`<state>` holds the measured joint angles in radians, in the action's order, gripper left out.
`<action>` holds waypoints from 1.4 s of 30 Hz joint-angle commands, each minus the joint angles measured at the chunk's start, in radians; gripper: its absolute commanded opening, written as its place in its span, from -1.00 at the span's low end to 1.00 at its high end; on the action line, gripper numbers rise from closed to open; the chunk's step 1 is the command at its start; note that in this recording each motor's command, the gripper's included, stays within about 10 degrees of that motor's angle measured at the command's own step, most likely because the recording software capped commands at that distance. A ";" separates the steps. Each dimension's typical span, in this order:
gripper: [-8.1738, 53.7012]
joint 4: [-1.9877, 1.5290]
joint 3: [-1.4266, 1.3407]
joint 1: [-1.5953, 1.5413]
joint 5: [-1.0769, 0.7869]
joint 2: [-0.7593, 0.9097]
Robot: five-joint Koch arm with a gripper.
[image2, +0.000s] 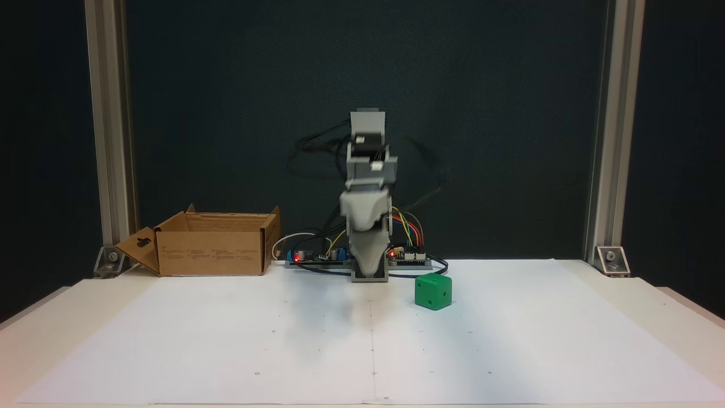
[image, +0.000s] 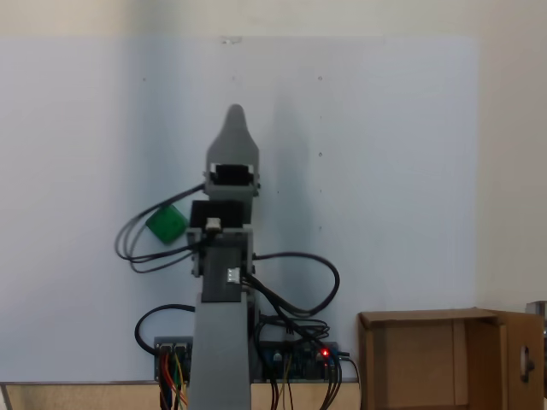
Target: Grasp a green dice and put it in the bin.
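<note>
While we read the front-facing fixed view from left to right, we first meet the brown cardboard bin (image2: pixel 212 249) with low walls and a side flap, resting at the back left of the white paper-covered bench (image2: pixel 226 340). Next comes the grey robot arm (image2: pixel 368 170), folded upright at the middle, its grey pointed fingers (image2: pixel 367 266) aimed forward and down above the bench well out from its own base. Their 2 jaws overlap in both fixed views, so we cannot tell whether they are parted or closed; nothing appears between them. Small circuit boards (image2: pixel 408 258) with red lights and coloured wires sit behind the base. Just right of the arm, the small bright green dice (image2: pixel 433 291) with rounded corners lies on the paper, apart from the fingers and well apart from the bin.
</note>
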<state>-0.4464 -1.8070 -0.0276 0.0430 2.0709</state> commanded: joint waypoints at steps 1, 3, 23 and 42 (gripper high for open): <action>0.63 -0.161 0.156 -0.029 0.020 -0.002; 0.63 -0.267 0.244 -0.052 0.020 -0.002; 0.63 -1.198 0.647 -0.407 -0.098 0.006; 0.63 -1.209 0.634 -0.574 -0.255 -0.005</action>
<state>-1.6306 -1.2164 -0.6013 -0.1519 2.0632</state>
